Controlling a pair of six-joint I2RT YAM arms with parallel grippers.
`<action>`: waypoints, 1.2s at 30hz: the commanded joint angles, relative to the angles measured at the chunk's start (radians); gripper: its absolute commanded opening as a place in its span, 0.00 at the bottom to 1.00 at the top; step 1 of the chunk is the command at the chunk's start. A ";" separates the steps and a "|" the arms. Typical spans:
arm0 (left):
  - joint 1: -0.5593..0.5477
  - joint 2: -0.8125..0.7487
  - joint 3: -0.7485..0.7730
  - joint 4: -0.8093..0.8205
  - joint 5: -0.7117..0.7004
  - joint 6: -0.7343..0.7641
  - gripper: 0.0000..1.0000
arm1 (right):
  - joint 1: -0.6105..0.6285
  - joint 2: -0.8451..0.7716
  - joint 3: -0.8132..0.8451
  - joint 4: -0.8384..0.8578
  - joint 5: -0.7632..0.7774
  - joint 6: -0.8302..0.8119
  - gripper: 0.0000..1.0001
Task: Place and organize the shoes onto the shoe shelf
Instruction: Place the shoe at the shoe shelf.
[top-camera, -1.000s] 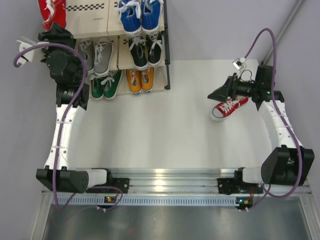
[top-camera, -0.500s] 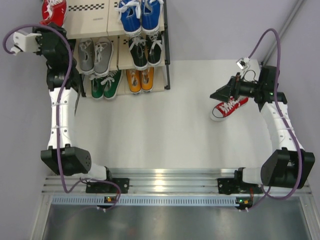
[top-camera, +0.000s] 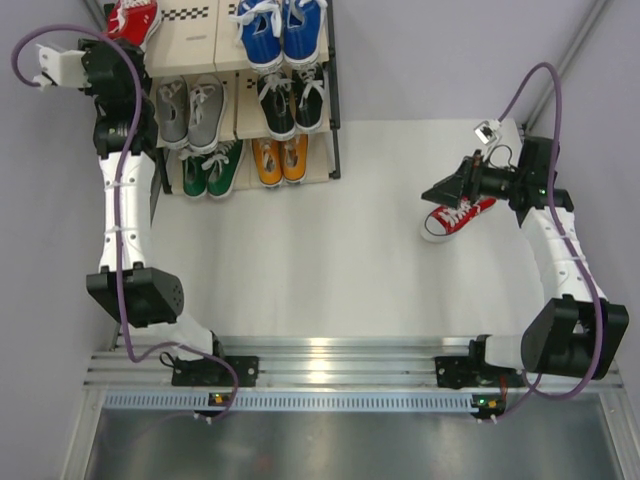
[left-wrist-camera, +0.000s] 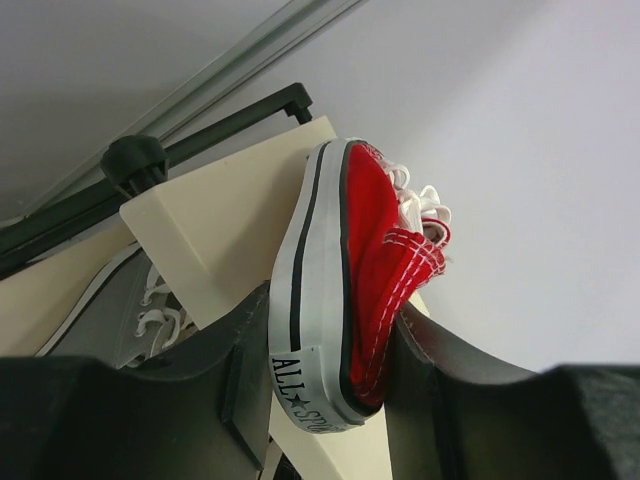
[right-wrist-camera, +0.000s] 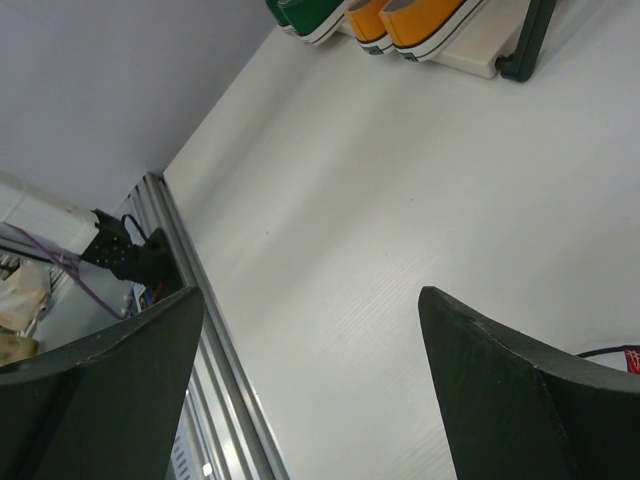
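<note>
The shoe shelf (top-camera: 190, 30) stands at the far left. On it are a blue pair (top-camera: 280, 30) on top, grey (top-camera: 190, 110) and black (top-camera: 292, 100) pairs in the middle, and green (top-camera: 212, 168) and orange (top-camera: 280, 160) pairs at the bottom. My left gripper (top-camera: 122, 36) is shut on a red shoe (top-camera: 133, 18) at the top board's left end. In the left wrist view this red shoe (left-wrist-camera: 375, 240) lies on its side, heel between the left gripper's (left-wrist-camera: 330, 370) fingers, against the beige board (left-wrist-camera: 215, 235). The other red shoe (top-camera: 462, 215) lies on the table under my open right gripper (top-camera: 440, 190).
The right wrist view shows the right gripper (right-wrist-camera: 310, 340) wide open over bare white table, with orange (right-wrist-camera: 420, 18) and green (right-wrist-camera: 310, 15) shoes at the top edge. The metal base rail (top-camera: 320, 355) runs along the near edge. Grey walls stand left and behind.
The left arm has moved downward and carried the red shoe rightward over the top board's left end. The right gripper has stayed nearly still above the other red shoe.
</note>
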 joint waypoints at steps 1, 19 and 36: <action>0.004 -0.011 0.077 0.099 0.012 -0.054 0.00 | -0.019 -0.034 0.002 0.056 -0.024 -0.003 0.88; 0.003 0.005 0.102 -0.032 0.093 -0.146 0.62 | -0.028 -0.039 -0.010 0.094 -0.024 0.028 0.88; 0.003 -0.084 0.027 -0.125 0.230 -0.254 0.92 | -0.030 -0.058 -0.031 0.130 -0.025 0.058 0.89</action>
